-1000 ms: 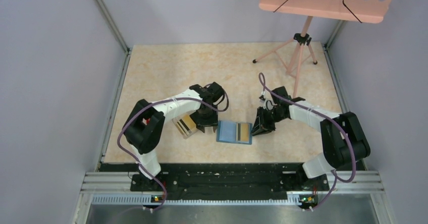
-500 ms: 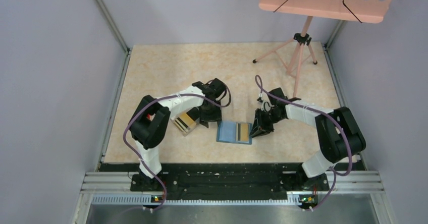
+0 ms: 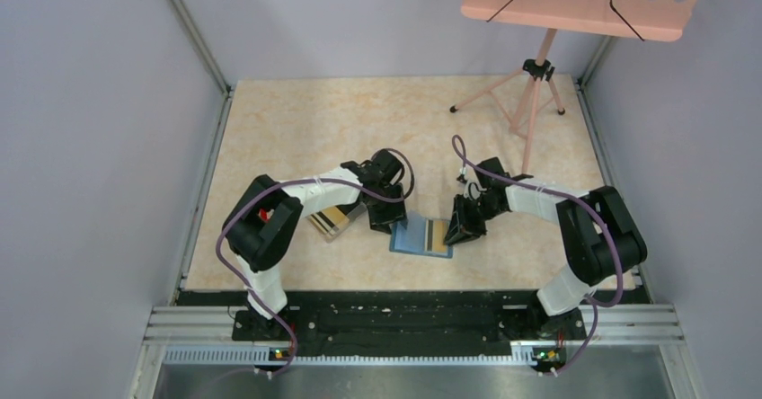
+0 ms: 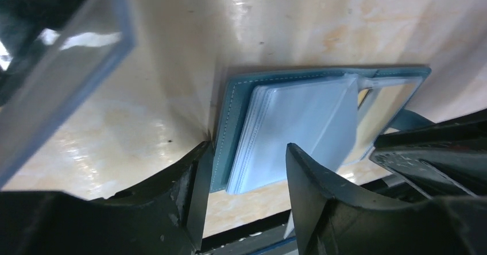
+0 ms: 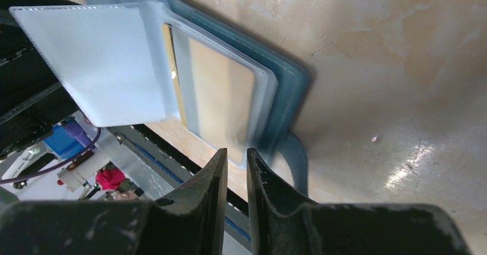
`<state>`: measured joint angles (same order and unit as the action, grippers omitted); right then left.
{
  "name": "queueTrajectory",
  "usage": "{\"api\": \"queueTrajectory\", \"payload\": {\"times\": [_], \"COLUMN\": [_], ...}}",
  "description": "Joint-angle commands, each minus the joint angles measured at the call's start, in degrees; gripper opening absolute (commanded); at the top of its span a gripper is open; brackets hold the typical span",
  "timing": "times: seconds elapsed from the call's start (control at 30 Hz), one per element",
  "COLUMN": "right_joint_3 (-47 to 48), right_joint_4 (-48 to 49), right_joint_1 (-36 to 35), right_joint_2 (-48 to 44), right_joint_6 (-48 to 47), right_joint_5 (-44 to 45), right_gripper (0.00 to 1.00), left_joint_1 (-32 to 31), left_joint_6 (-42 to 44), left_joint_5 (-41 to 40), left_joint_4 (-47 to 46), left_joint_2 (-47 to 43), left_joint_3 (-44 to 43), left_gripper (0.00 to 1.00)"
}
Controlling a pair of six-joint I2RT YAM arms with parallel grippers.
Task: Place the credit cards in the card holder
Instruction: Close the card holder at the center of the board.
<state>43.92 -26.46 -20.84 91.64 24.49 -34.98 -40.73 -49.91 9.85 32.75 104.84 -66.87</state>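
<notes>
left gripper (image 4: 247, 151): jaws stand wide apart and grip nothing. the card holder (image 4: 321, 105) lies open on the table (image 4: 275, 19), with its stitched teal edge reaching in between the two fingers (image 4: 166, 209). bare table shows ahead of the jaws, beyond the holder. the clear box (image 4: 63, 60) sits outside the left finger, apart from the holder (the top view shows gold and dark-striped credit cards (image 3: 331, 222) inside it).

right gripper (image 5: 235, 154): jaws almost together, leaving a thin slit with nothing seen in it. just ahead of the tips lie the holder's opposite edge and strap tab (image 5: 296, 158). a gold card (image 5: 221, 91) sits in a pocket there. open table lies to the right of these jaws.
</notes>
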Motion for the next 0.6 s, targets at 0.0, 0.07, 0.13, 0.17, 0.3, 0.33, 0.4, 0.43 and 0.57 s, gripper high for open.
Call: {"api": "queueTrajectory", "payload": {"times": [0.0,0.07,0.13,0.17,0.3,0.33,0.4,0.43,0.57], "right_joint_3": [0.3,0.4,0.4,0.5,0.6,0.5,0.5,0.5,0.4], "right_joint_4": [1.5,1.5,1.5,1.4,1.4,1.3,1.3,1.3,1.2], "right_joint_1": [-0.6,-0.6,-0.6,-0.6,-0.6,-0.6,-0.6,-0.6,-0.7], "right_joint_2": [0.6,0.6,0.6,0.6,0.7,0.8,0.7,0.7,0.7], "right_joint_6": [-0.6,-0.5,-0.6,-0.5,-0.7,-0.7,-0.8,-0.8,-0.8], "right_joint_5": [0.2,0.1,0.0,-0.1,-0.3,-0.2,-0.1,-0.1,-0.1], "right_gripper": [0.19,0.19,0.19,0.19,0.19,0.19,0.19,0.19,0.19], "left_joint_1": [0.4,0.2,0.0,-0.2,-1.1,-1.3,-2.5,-3.0,-4.6], "left_joint_6": [-1.3,-1.5,-1.7,-1.6,-1.5,-1.7,-1.8,-1.7,-2.2], "left_joint_5": [6.3,7.6,8.6,9.4,12.4,13.4,14.4,14.6,16.3], "left_joint_4": [-5.9,-7.3,-8.4,-8.6,-9.2,-9.6,-10.1,-10.3,-12.1], "left_joint_2": [-0.5,-1.8,-3.2,-3.8,-4.4,-4.3,-3.8,-3.5,-2.1], "left_joint_3": [2.1,2.1,1.9,1.5,0.2,0.0,-0.6,-1.0,-2.2], "left_gripper": [0.54,0.53,0.52,0.52,0.51,0.5,0.48,0.47,0.43]}}
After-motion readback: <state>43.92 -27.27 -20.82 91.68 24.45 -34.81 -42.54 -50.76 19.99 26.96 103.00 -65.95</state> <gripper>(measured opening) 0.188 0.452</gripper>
